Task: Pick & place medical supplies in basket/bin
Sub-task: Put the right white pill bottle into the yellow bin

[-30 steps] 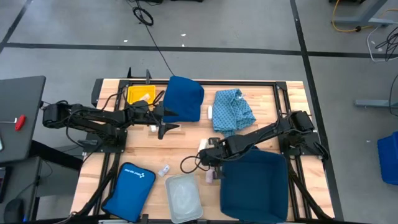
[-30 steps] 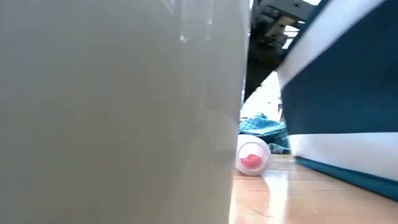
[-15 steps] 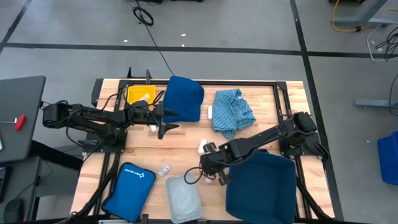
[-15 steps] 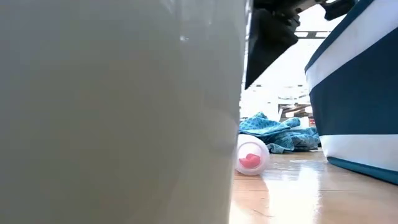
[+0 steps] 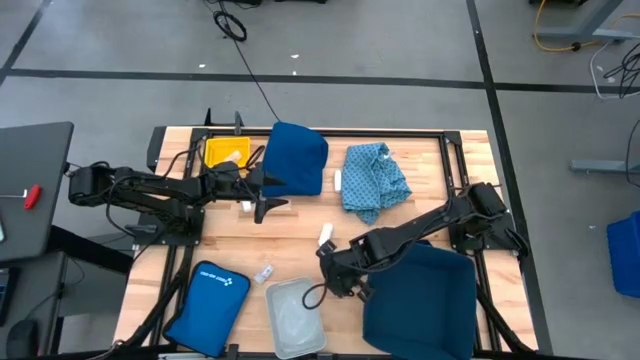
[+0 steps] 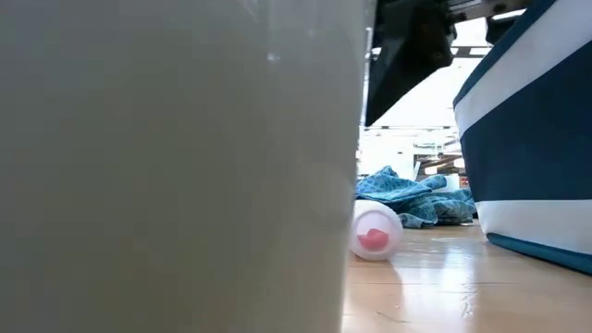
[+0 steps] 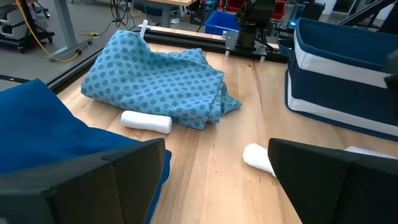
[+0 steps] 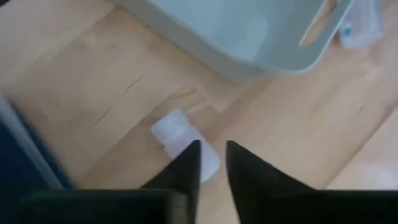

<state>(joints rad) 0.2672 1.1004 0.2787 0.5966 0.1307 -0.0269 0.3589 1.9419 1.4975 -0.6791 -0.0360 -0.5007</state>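
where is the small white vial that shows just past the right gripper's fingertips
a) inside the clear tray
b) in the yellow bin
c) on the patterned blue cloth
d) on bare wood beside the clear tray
d: in the right wrist view the white vial lies on the wooden table, just outside the clear tray, beneath the right gripper.

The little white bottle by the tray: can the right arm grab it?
Probably yes. The right gripper hangs right over the bottle, fingers slightly apart, with bare wood around it; the tray sits clear beside.
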